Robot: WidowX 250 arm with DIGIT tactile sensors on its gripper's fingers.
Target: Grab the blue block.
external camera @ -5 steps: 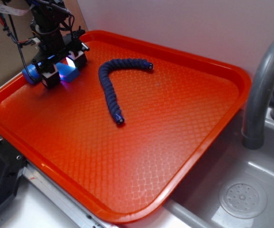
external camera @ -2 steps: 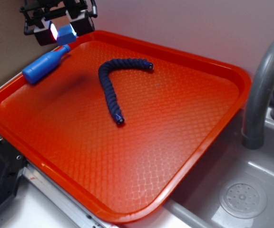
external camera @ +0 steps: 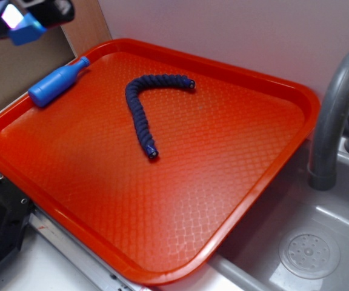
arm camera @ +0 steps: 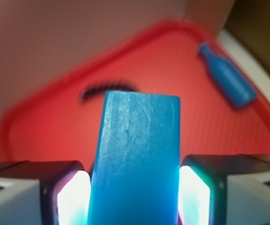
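**Blue block held high above the orange tray**

An orange textured plastic tray sits beside a grey sink with a curved faucet. At top left, the black robot gripper is clamped on the flat mid-blue rectangular block, held lengthwise between lit pads, well above the tray. Below lie a blue bottle-shaped toy and a dark navy braided rope, both clear of it.
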